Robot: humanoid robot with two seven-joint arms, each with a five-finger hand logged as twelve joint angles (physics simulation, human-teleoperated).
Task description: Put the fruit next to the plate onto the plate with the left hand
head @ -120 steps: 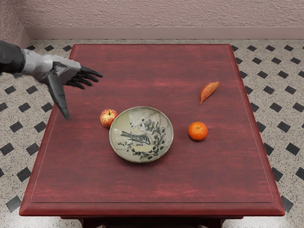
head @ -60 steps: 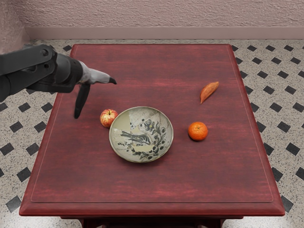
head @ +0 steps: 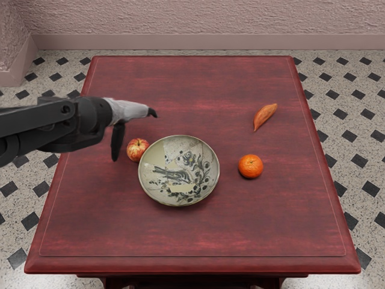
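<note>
Head view: the apple (head: 137,149) sits left of centre on the table (head: 198,90), just beside the left rim of the plate (head: 180,180). It looks firm, smooth, light and prone to rolling, so it is best cupped around its sides from above. The left hand (head: 127,112) hovers just up-left of it, fingers (head: 116,143) apart and empty, one hanging beside the apple.

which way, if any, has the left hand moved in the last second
Yes: the left hand has moved right in the picture, in over the table's left edge, toward the apple beside the plate.
</note>
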